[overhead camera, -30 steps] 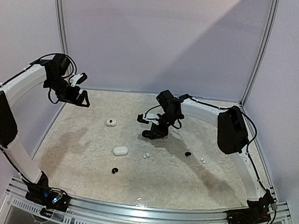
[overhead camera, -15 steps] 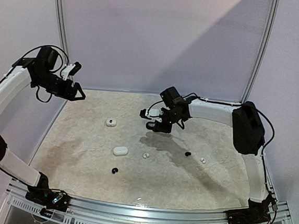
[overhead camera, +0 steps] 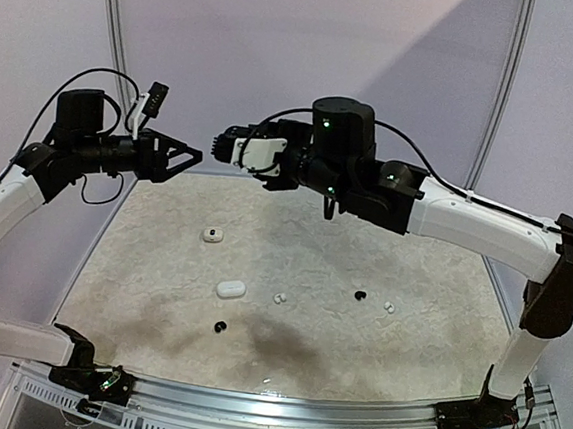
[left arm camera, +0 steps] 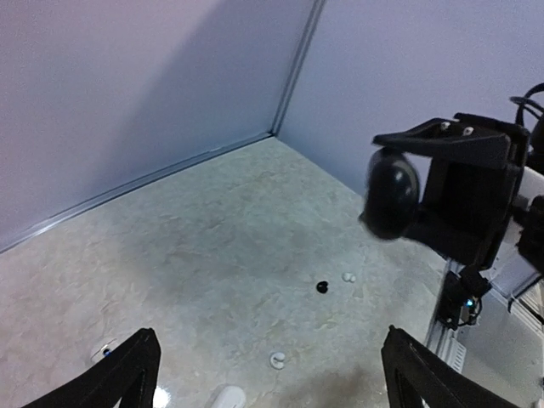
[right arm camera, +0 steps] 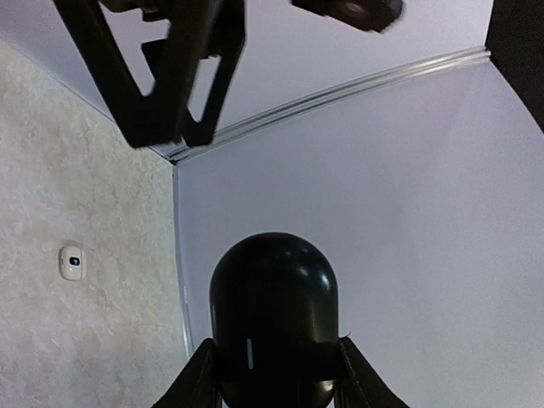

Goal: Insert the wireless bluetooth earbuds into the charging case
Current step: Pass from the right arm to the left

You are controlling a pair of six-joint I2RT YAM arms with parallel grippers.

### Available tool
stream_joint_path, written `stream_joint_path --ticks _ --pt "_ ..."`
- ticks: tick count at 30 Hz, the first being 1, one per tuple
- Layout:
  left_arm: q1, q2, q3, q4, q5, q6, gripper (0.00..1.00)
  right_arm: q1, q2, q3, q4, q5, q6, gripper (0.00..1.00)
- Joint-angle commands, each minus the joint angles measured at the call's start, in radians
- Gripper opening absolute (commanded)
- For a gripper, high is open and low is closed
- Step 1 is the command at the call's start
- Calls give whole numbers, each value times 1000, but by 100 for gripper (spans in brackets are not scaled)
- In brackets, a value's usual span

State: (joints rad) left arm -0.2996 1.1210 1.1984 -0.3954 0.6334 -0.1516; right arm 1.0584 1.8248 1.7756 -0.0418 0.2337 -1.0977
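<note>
Down on the bench (overhead camera: 159, 294) the tiny earbuds (overhead camera: 279, 298) are being judged light, slippery, best pinched by the sides, while a black case (right arm camera: 274, 314) is being gripped by the right jaws, left jaws wide.

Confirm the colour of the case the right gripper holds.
Black case, clearest in the right wrist view.
</note>
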Motion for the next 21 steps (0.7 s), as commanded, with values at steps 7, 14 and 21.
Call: stream_joint_path --ticks 7,14,21 --pt "-112 2 -8 134 138 36 90 105 57 58 32 136 -170 10" --pt "-115 23 27 76 149 9 57 150 71 98 11 139 -133 11" --pt "-118 14 35 76 145 28 25 176 73 96 -7 138 -131 10"
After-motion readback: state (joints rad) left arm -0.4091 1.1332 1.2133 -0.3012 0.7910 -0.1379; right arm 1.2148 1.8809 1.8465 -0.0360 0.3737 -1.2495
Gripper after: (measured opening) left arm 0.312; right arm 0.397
